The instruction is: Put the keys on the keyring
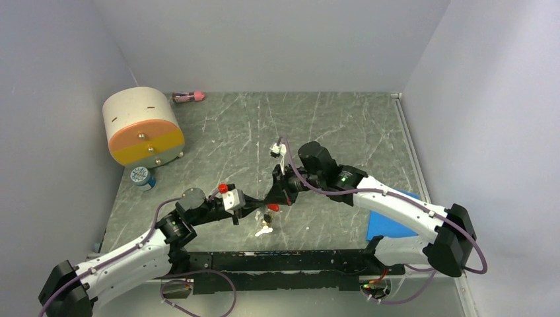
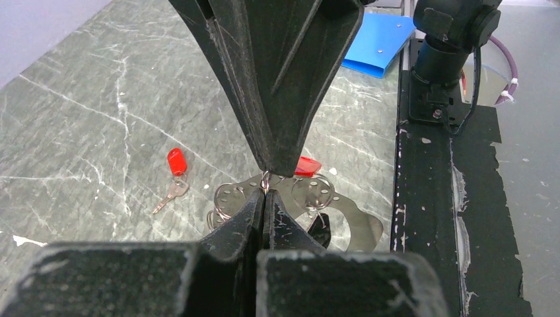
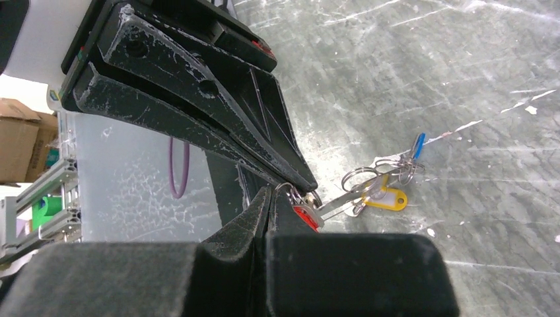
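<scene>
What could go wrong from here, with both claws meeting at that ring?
1. The left claw and the right claw are shut tip to tip at one thin loop of the keyring; so slight a hold may slip and drop the bunch.
2. The tips could knock each other.
3. A red key lies apart on the table; neither claw looks free to fetch it.

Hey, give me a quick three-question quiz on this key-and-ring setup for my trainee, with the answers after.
1. True or false: the left gripper and right gripper meet, both shut, at the keyring.
2. The loose key lying on the table has a head that is: A red, B green, C black.
3. Fill in: the blue sheet lies beside the ___ arm.
Key: 1 true; 2 A; 3 right.
</scene>
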Robot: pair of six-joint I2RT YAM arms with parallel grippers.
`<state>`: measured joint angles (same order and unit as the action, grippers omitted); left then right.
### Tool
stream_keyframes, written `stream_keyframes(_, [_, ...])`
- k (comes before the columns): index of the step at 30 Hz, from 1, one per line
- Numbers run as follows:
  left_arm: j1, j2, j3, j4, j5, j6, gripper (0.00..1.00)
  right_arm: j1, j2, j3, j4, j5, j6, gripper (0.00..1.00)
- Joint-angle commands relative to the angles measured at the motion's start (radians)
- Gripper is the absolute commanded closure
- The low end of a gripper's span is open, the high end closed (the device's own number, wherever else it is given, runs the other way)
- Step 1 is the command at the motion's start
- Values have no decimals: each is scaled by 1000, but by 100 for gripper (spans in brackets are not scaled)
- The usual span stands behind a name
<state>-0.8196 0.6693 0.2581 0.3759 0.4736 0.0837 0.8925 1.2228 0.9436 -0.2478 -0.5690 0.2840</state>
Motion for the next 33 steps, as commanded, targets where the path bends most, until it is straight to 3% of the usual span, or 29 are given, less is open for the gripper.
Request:
stream_keyframes(1, [-3,10,41,16,21,-20,97,13,21,60,27,8,23,100])
stream_keyframes(5, [-3,8,35,20,14,-20,97,17,30,72,9,24,23,99])
stream_keyframes(15, [-3,-12,3,62,-7,-29,97,39,21,80,-5,38,22,79])
stream_keyframes(33, [-4,-34,-20,66,-27,-29,97,216,68,220,-217,389,-73,66])
